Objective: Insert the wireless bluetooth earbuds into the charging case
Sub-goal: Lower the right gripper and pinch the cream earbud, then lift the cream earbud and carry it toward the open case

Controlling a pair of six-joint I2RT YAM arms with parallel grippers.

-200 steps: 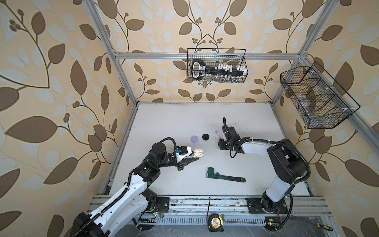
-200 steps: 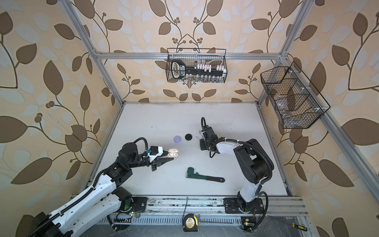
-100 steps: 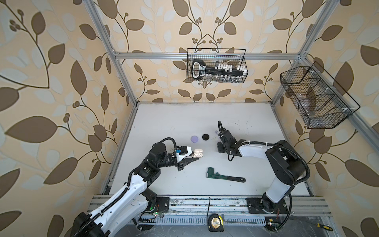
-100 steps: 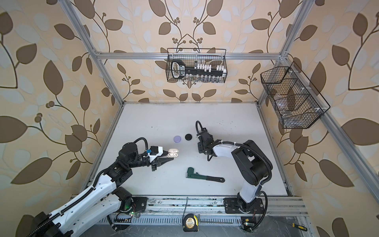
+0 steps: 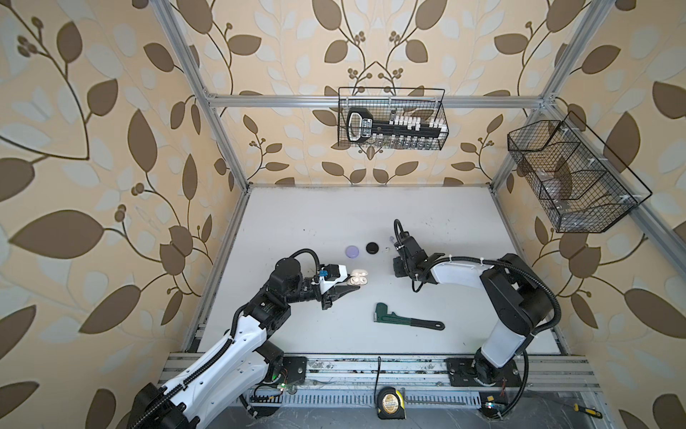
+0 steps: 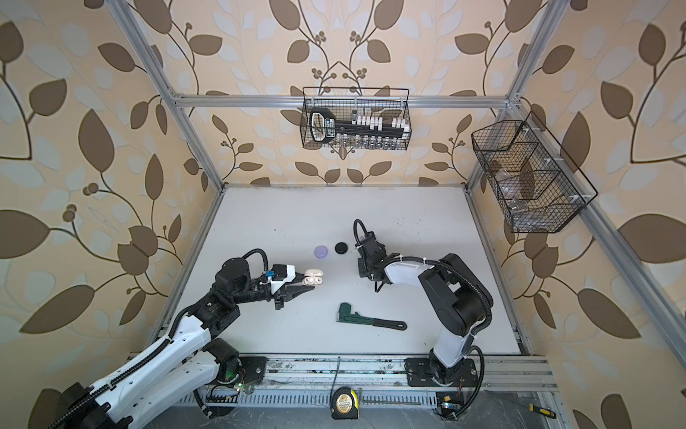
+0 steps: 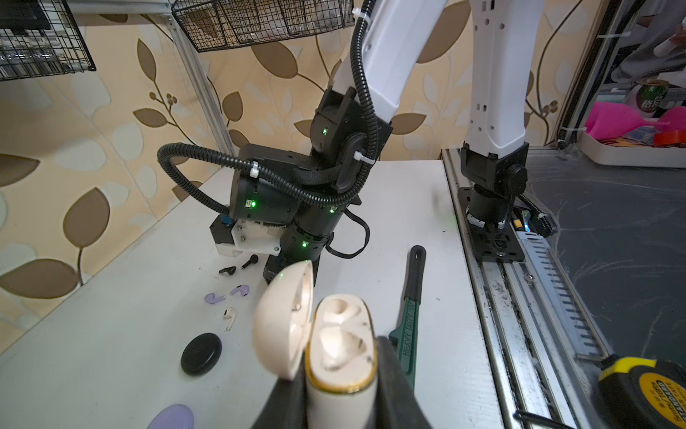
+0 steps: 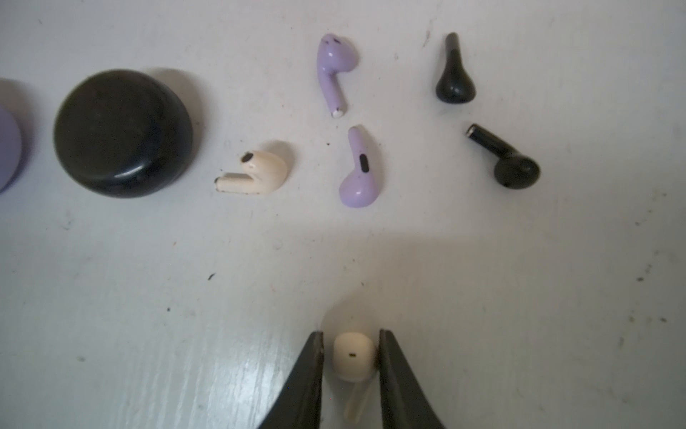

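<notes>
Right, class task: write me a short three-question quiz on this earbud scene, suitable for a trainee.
1. Which thing does the left tool grip? A) black case B) open white charging case C) wrench
2. True or false: both lavender earbuds lie on the table, outside any case.
3. In the right wrist view, how many earbuds lie clear of the right tool?
Key: 1 B. 2 True. 3 Five: one white earbud, two lavender, two black earbuds.

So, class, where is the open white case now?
The white case is left of centre in both top views, clamped in the left gripper, near the lavender case.
</notes>
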